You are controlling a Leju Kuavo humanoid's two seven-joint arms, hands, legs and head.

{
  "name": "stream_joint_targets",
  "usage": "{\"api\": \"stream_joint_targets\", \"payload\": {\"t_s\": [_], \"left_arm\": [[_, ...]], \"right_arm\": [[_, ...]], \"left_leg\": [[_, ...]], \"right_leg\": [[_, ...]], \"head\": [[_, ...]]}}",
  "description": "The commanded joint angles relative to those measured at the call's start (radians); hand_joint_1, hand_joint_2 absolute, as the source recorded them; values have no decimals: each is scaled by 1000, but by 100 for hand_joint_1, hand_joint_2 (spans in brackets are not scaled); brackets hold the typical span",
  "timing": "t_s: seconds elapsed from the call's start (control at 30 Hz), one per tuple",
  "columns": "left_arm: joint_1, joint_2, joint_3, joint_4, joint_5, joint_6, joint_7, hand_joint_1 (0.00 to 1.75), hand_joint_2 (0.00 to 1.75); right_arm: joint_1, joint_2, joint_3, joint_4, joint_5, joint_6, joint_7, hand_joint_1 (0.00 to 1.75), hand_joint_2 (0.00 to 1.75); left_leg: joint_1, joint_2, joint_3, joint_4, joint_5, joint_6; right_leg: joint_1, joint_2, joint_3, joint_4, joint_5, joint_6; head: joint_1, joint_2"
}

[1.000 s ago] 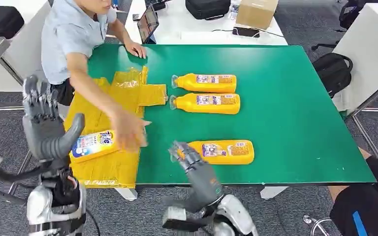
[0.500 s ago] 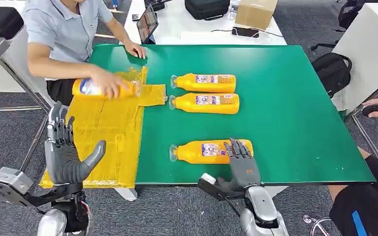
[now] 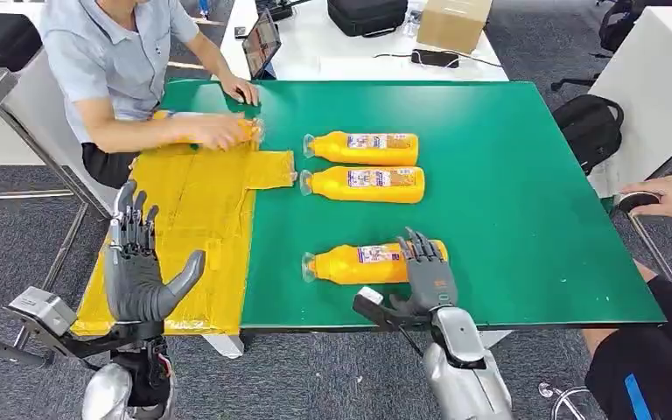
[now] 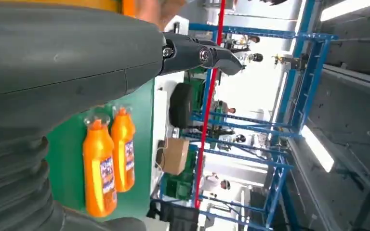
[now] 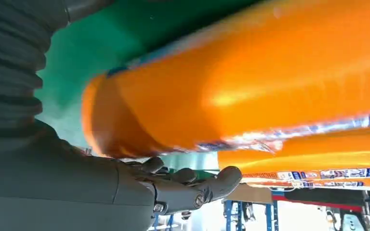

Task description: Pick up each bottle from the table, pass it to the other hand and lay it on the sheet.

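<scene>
Orange plastic, smooth and probably slick: the nearest bottle (image 3: 367, 264) lay on its side on the green counter (image 3: 525, 192), near its front edge. It looked full, so likely weighty, best wrapped around its broad body. The right hand (image 3: 426, 278) rested on its base end, fingers spread, not yet gripping. The left hand (image 3: 140, 267) hovered open and empty over the yellow sheet (image 3: 188, 219).

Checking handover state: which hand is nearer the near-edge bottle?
Right. The right hand lies over the base end of the near-edge bottle; the left hand is raised, open, over the yellow sheet.
</scene>
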Motion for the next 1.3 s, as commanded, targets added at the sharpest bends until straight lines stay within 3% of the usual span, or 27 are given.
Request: {"api": "stream_joint_targets", "payload": {"t_s": [0.03, 0.33, 0.5, 0.57, 0.6, 0.67, 0.73, 0.8, 0.87, 0.9, 0.93, 0.97, 1.0, 1.07, 1.1, 1.13, 1.2, 1.3], "left_arm": [[-58, 3, -1, 84, 9, -12, 1, 0, 175], [-42, 3, 4, 90, 57, -50, 31, 0, 175], [-27, 3, 23, 103, 73, -67, 52, 0, 175], [-32, 3, 28, 119, 72, -68, 54, 0, 175], [-34, 3, 30, 125, 76, -73, 57, 0, 175], [-36, 3, 32, 132, 76, -74, 58, 0, 175], [-41, 3, 35, 152, 75, -93, 66, 0, 175], [-43, 3, 34, 155, 67, -96, 57, 0, 175], [-42, 3, 33, 151, 66, -97, 56, 0, 175], [-42, 3, 32, 150, 66, -98, 56, 0, 175], [-46, 3, 30, 154, 66, -99, 57, 0, 175], [-47, 3, 30, 155, 66, -99, 57, 0, 175], [-50, 3, 30, 160, 67, -101, 58, 0, 175], [-54, 3, 29, 164, 70, -106, 58, 0, 175], [-60, 3, 28, 175, 78, -120, 64, 0, 175], [-63, 3, 26, 179, 78, -120, 64, 0, 175], [-78, 3, 21, 204, 81, -125, 66, 0, 175], [-88, 3, 13, 214, 77, -118, 68, 0, 175]], "right_arm": [[-67, -37, 57, 199, 90, -27, 29, 0, 175], [-80, -48, 135, 224, 90, 18, 105, 0, 175], [-177, -41, 105, 472, 90, 246, 260, 0, 175], [-189, -50, 88, 528, 80, 255, 276, 0, 175], [-191, -57, 80, 543, 86, 261, 286, 16, 175], [-191, -68, 83, 560, 90, 279, 301, 136, 175], [-186, -80, 63, 574, 90, 319, 309, 154, 175], [-177, -88, 57, 576, 90, 321, 303, 148, 175], [-165, -103, 54, 573, 90, 316, 305, 155, 175], [-160, -114, 48, 576, 88, 321, 302, 162, 175], [-149, -126, 30, 573, 79, 320, 293, 159, 175], [-148, -130, 28, 573, 79, 318, 289, 159, 175], [-138, -137, 10, 568, 67, 305, 264, 171, 175], [-114, -145, -28, 553, 24, 275, 168, 175, 175], [-92, -138, -101, 534, -78, 266, 15, 175, 175], [-80, -143, -104, 533, -82, 262, 4, 175, 175], [-49, -129, -163, 487, -192, 247, -172, 175, 175], [-22, -108, -175, 416, -262, 251, -261, 175, 175]], "left_leg": [[0, -1, 3, -1, 0, 1], [1, 1, 4, -2, 0, 1], [0, 3, 7, -2, 0, 1], [1, 6, 12, -3, -1, 1], [1, 5, 14, -2, -2, 1], [1, 5, 20, -2, -4, 1], [1, 4, 27, -2, -11, 2], [1, 2, 25, -3, -8, 4], [2, -2, 24, -4, -6, 5], [1, 0, 32, 0, -10, 4], [2, -4, 26, -1, -6, 5], [1, -2, 32, 0, -8, 4], [2, -2, 32, 1, -8, 5], [1, -3, 34, 0, -5, 9], [2, -8, 29, -1, -3, 10], [2, -7, 32, 0, -4, 9], [2, -9, 31, -1, -3, 10], [2, -4, 34, 0, -7, 9]], "right_leg": [[1, -2, 4, -2, 0, -2], [1, -2, 5, -2, 0, -3], [1, 1, 6, -2, 0, -2], [2, 4, 9, -4, 1, -3], [1, 5, 10, -4, 0, -2], [2, 5, 6, -4, -2, -5], [2, 5, 12, -5, -7, -2], [2, 2, 12, -6, -8, -4], [3, -2, 15, -9, -12, -3], [2, 2, 21, -6, -16, -2], [3, -2, 18, -8, -13, -3], [2, 0, 24, -7, -15, -2], [2, -1, 25, -7, -15, -2], [1, -2, 27, -9, -15, -1], [2, -7, 25, -12, -14, -2], [2, -6, 29, -13, -15, -1], [2, -9, 29, -15, -14, -2], [3, -4, 32, -16, -14, -1]], "head": [[0, 0], [0, 0], [0, 0], [0, 0], [0, 0], [0, 0], [0, 0], [1, 0], [0, 0], [1, 0], [0, 0], [1, 0], [0, 0], [0, 0], [0, 0], [1, 0], [0, 0], [0, 0]]}}
